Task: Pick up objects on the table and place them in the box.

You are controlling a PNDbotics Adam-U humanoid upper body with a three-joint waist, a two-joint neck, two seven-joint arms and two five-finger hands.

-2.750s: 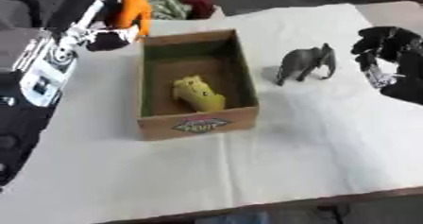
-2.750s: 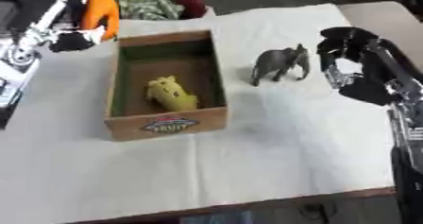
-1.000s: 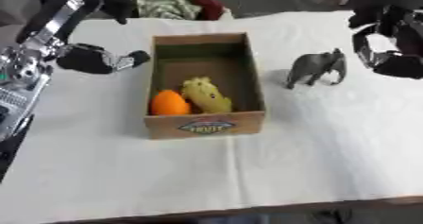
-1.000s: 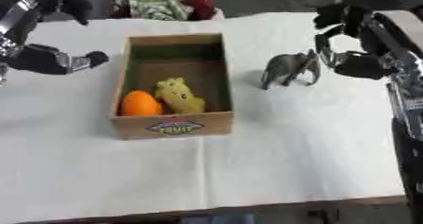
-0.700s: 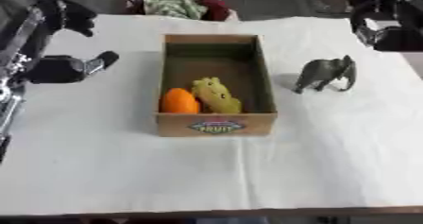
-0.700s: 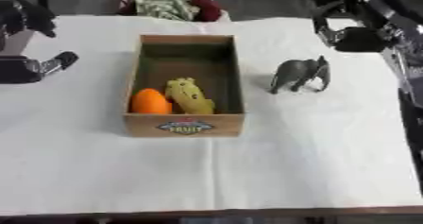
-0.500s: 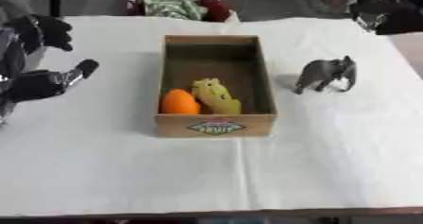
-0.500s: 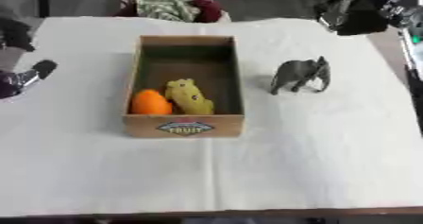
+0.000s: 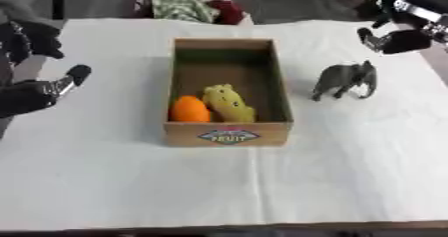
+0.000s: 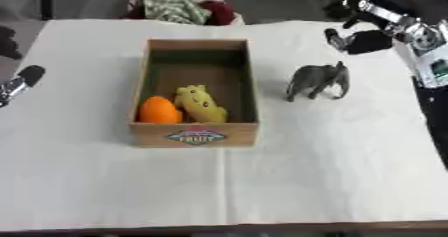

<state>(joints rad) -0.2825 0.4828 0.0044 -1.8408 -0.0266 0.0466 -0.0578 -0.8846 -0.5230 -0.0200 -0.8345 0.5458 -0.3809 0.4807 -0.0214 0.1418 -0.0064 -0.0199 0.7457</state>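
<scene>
The box (image 9: 229, 92) sits mid-table on the white cloth (image 9: 224, 181), its labelled end nearest the robot. Inside, at the near end, an orange (image 9: 189, 109) lies against the left wall, touching a yellow toy (image 9: 229, 102) beside it; the far half of the box is bare. The one thing left out is the grey elephant (image 9: 346, 79), standing upright on the cloth to the right of the box, apart from its wall.

The step in hand looks to be fetching that elephant with the right hand. To do it well, the hand should probably come down over the animal's back and close across its body rather than on legs or trunk, since a sideways nudge could tip it. Lifted clear of the rim, it would fit best in the free far half of the box.

The left hand (image 9: 31, 92) is at the left edge, well away from the box, one finger poking out toward it; it holds nothing, but how far its fingers are bent cannot be told. The right hand (image 10: 363, 38) hovers beyond the elephant, near the table's far right, empty, its dark fingers spread nearly wide open. Past the far edge lies a heap of cloth (image 9: 188, 5).
</scene>
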